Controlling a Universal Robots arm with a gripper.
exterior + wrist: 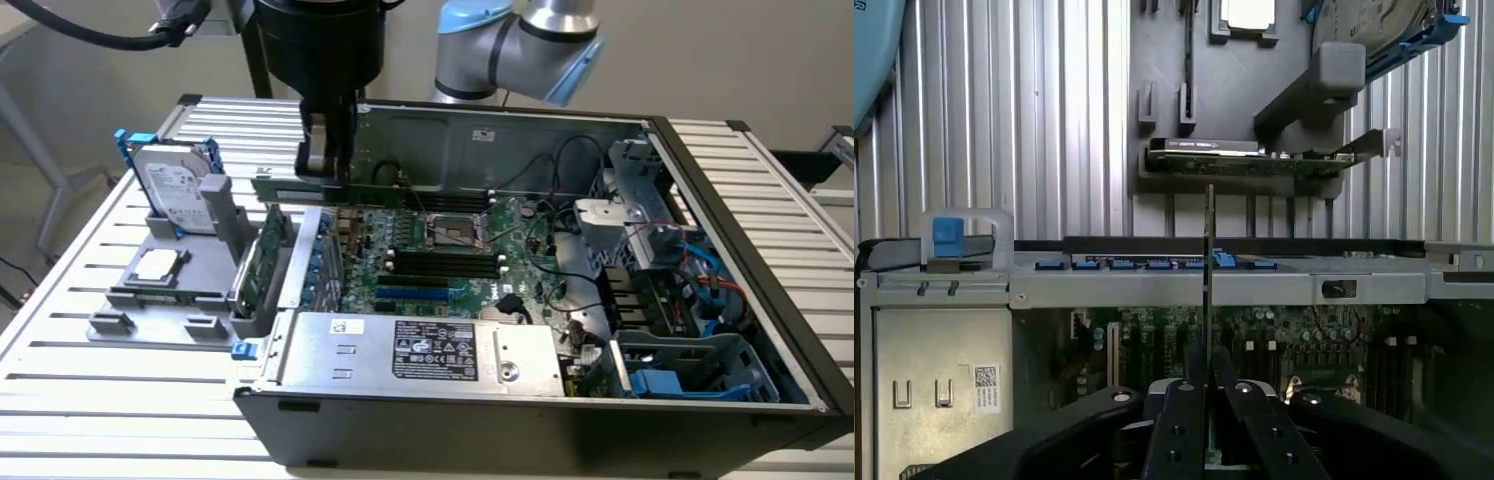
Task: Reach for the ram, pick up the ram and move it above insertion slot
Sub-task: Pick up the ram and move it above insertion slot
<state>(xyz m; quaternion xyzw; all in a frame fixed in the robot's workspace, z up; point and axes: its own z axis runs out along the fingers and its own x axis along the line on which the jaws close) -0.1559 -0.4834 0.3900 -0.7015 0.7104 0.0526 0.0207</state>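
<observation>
— Where's the ram point(350, 186) right now?

— Up in the air, pinched in the hand point(324, 168). In the exterior view it shows as a long green strip lying level, held partway along its length, over the rear edge of the open computer case point(747, 300). In the wrist view the ram point(1209, 260) is seen edge-on, a thin dark line running straight out from between the fingers point(1179, 430).

— So the hand is closed on it?

— Yes, the two fingers are drawn together and clamped on the stick, one on each flat face.

— And the insertion slot point(427, 262)?

— Down on the motherboard point(441, 250), one of several long black sockets side by side, just in front of the processor socket point(454, 232). The ram hangs above the board but toward the back wall and the exterior view's left, not over those sockets.

— What else is around?

— The power supply point(427, 352) with its label sits at the case's front edge. On the slatted desk point(107, 400) to the exterior view's left, a grey fixture point(160, 300) holds a hard drive point(174, 195) standing upright and a broader green card point(274, 255) on edge.
</observation>
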